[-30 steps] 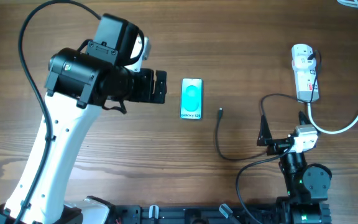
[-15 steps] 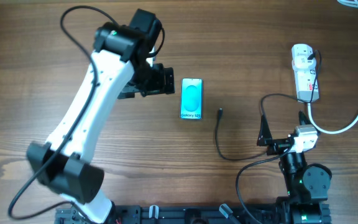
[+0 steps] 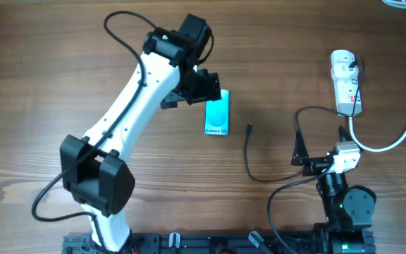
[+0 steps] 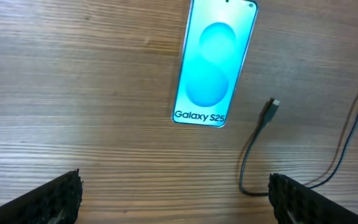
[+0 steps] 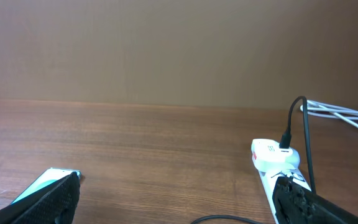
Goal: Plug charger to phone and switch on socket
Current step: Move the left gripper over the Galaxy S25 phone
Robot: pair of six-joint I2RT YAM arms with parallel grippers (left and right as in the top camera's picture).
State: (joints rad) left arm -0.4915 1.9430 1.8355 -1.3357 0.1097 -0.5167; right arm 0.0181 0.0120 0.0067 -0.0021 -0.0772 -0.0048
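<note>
My left gripper [image 3: 212, 88] hangs spread wide and empty above the table [image 3: 48, 42], over the top end of the phone [image 3: 217, 113]. The phone lies flat with its cyan screen up. The charger [image 3: 247, 152] lies just right of it, tip not touching. My right gripper [image 3: 321, 147], also wide and empty, sits near the cable's loop. The socket [image 3: 345, 88] lies well apart at the far right.

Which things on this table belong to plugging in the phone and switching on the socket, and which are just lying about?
Part of the job:
phone
charger cable, its tip lying loose beside the phone, not touching it
socket

Just there:
thick white cord trailing from the socket
wooden table
</note>
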